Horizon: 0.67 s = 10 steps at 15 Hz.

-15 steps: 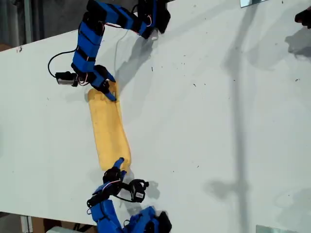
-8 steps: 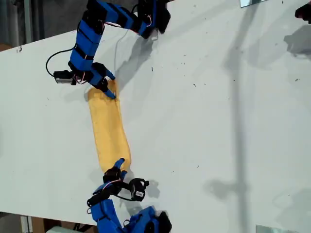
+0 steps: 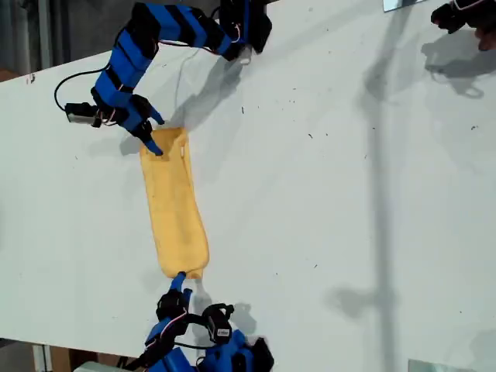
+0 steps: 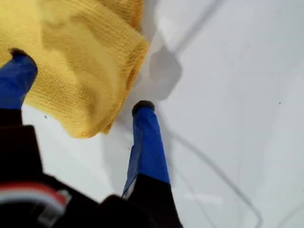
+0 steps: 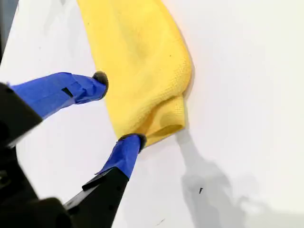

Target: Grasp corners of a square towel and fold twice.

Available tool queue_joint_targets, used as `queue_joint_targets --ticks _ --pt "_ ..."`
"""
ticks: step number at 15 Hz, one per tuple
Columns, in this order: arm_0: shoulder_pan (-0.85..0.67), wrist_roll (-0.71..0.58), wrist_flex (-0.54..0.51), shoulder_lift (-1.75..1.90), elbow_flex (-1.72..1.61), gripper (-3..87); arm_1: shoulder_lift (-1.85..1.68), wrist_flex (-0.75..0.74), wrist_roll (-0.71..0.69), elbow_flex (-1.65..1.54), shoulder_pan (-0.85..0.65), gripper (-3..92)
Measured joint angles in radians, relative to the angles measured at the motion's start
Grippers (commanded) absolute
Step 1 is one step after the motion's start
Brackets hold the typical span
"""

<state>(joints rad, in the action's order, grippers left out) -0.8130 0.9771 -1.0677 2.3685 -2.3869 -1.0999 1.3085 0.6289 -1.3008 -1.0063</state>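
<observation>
The yellow towel lies on the white table as a long narrow folded strip, running from the far side toward the near edge in the exterior view. My first gripper is open at the strip's far end. One of its fingers is at the cloth and the other rests on bare table beside a rounded corner. My second gripper is open at the strip's near end. One of its fingertips touches the folded end and the other stands beside the cloth. Neither gripper holds the towel.
The white table stretches wide toward the exterior view's right. The arm bases stand at the far edge and the near edge. A dark hand-like shape shows at the exterior view's top right corner.
The first gripper has let go of the towel's far end and moved off toward the exterior view's left. The second gripper has drawn back off the near end. The far end now lies flatter and wider.
</observation>
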Motion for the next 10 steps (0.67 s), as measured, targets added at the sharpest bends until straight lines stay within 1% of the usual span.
queue_joint_targets --ticks 2,4,5,6,7,8,10 --pt "-0.003 0.009 0.071 0.077 -0.132 18.0 0.169 0.021 -0.014 0.107 -0.035 41.4" --pt "-0.003 0.043 0.104 0.153 -0.245 17.3 0.219 0.051 -0.020 0.166 -0.032 40.4" --pt "-0.005 0.060 0.109 0.199 -0.296 17.3 0.222 0.052 -0.020 0.169 -0.025 33.3" --pt "-0.003 0.075 0.112 0.244 -0.344 17.3 0.227 0.055 -0.021 0.167 -0.012 13.7" --pt "0.000 0.095 0.112 0.288 -0.394 17.3 0.229 0.057 -0.021 0.163 -0.006 3.5" --pt "0.000 0.117 0.112 0.322 -0.439 17.3 0.215 0.044 -0.018 0.138 -0.003 0.0" --pt "0.029 0.167 0.115 0.380 -0.505 17.3 0.199 0.043 -0.017 0.094 0.028 -0.1"
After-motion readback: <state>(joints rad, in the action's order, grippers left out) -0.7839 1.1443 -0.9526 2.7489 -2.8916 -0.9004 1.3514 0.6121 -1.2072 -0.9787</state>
